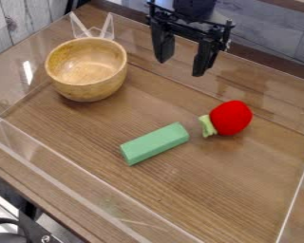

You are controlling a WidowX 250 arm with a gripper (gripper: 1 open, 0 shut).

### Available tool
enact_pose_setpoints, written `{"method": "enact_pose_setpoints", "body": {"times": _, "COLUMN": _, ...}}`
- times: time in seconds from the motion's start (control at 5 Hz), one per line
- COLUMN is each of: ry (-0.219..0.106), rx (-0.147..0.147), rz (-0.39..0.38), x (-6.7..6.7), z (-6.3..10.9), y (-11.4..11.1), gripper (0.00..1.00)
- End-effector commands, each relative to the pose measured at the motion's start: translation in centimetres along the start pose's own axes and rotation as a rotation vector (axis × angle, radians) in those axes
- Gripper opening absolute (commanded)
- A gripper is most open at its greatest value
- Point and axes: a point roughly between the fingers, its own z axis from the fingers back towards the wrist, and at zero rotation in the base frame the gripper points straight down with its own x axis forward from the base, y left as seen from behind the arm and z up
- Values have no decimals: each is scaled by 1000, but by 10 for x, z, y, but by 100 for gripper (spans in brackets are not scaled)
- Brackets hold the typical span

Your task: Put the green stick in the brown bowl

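The green stick (155, 143), a flat light-green bar, lies at an angle on the wooden table near the middle. At the upper left stands the brown bowl (87, 68), round, pale inside and with nothing in it. My gripper (180, 60) hangs at the top centre, pointing down, its dark fingers spread apart with nothing between them. It is above and beyond the stick, and to the right of the bowl, touching neither.
A red ball-shaped fruit (230, 118) with a small green stem sits just right of the stick's far end. Low clear plastic walls (47, 157) run around the table's edges.
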Motion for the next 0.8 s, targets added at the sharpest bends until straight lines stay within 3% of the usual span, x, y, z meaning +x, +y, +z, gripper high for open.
{"method": "enact_pose_setpoints", "body": {"times": 0.0, "ry": 31, "rx": 0, "rz": -28, "x": -11, "z": -12, "y": 4, "gripper": 100}}
{"method": "enact_pose_setpoints", "body": {"times": 0.2, "ry": 47, "rx": 15, "rz": -210, "x": -25, "z": -33, "y": 11, "gripper": 100}}
{"method": "enact_pose_setpoints", "body": {"times": 0.6, "ry": -6, "rx": 41, "rz": -435, "x": -39, "z": -84, "y": 33, "gripper": 100}}
